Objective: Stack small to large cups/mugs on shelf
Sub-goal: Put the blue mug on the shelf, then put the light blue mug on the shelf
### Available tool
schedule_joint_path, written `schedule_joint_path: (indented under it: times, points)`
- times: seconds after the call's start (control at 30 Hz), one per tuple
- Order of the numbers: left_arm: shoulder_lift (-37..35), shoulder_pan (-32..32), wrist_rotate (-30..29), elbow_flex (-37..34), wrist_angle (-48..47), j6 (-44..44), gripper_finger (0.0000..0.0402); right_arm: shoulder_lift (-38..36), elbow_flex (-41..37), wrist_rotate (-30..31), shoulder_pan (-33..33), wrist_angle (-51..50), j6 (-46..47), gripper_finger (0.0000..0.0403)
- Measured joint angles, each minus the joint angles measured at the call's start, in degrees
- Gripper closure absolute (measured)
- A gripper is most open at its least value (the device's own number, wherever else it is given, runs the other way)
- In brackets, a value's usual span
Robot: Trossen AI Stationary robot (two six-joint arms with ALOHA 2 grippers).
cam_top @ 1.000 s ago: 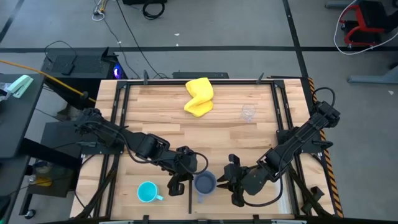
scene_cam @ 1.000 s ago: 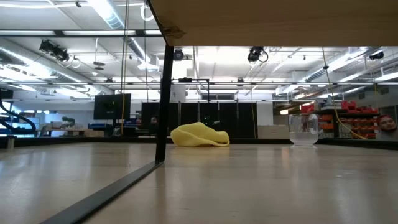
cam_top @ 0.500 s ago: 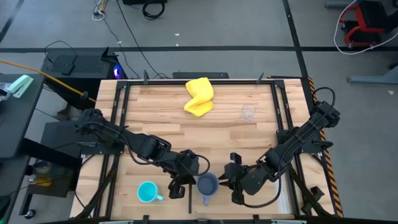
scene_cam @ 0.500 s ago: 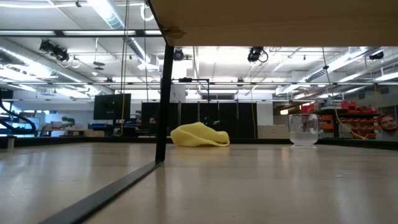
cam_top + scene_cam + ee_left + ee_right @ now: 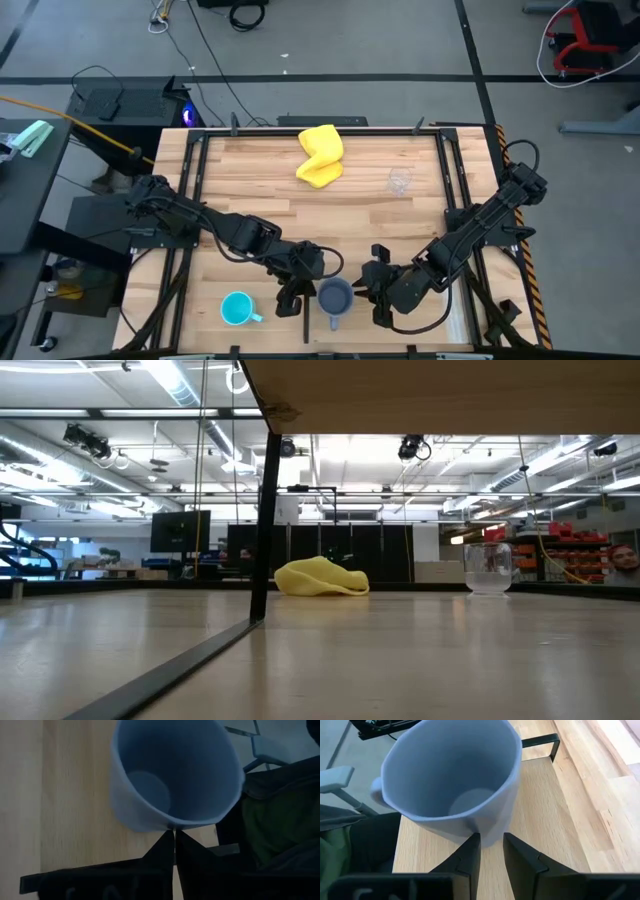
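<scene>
The grey-blue mug [image 5: 334,297] stands upright on the wooden board near the table's front edge, its handle [image 5: 333,322] toward that edge. My left gripper [image 5: 174,837] is shut at the mug's left side, just under the rim. My right gripper [image 5: 490,842] is at the mug's right side, its fingers a little apart in front of the lower wall. The turquoise mug [image 5: 237,309] stands at the near left. The clear cup [image 5: 399,181] stands upright at the far right and also shows in the low view [image 5: 489,569]. My left gripper has its shut fingertips [image 5: 167,840] at the mug's outer wall right below the rim [image 5: 172,826], on the side facing the table's left. They slant down at it from the far left. The mug stays upright on its base. My right gripper's fingertips [image 5: 472,842] stand before the mug's lower outer wall [image 5: 490,832]. I cannot tell whether they touch it.
A crumpled yellow cloth [image 5: 320,155] lies at the far middle of the table. The shelf board [image 5: 440,395] shows from below in the low view, on a black post [image 5: 264,510]. A black bracket [image 5: 540,742] sits on the board beyond the mug. Black rails [image 5: 195,190] run along both sides.
My left gripper has shut a little further at the grey-blue mug. My right gripper has kept its place.
</scene>
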Motion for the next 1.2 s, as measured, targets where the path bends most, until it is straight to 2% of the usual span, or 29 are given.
schedule_joint_path:
  times: [0.7,0.97,1.2]
  points:
    - [0.0,0.3,0.3,0.0,0.6,0.5,0.0385,-1.4,0.0,0.8,0.0,-1.5,0.2,0.0327]
    - [0.0,0.3,0.1,0.0,-1.7,0.4,0.0373,-1.4,0.0,0.7,0.1,-1.8,0.3,0.0327]
    - [0.0,0.6,-1.5,0.0,-4.6,0.4,0.0379,-1.4,0.0,0.6,0.1,-4.1,1.7,0.0327]
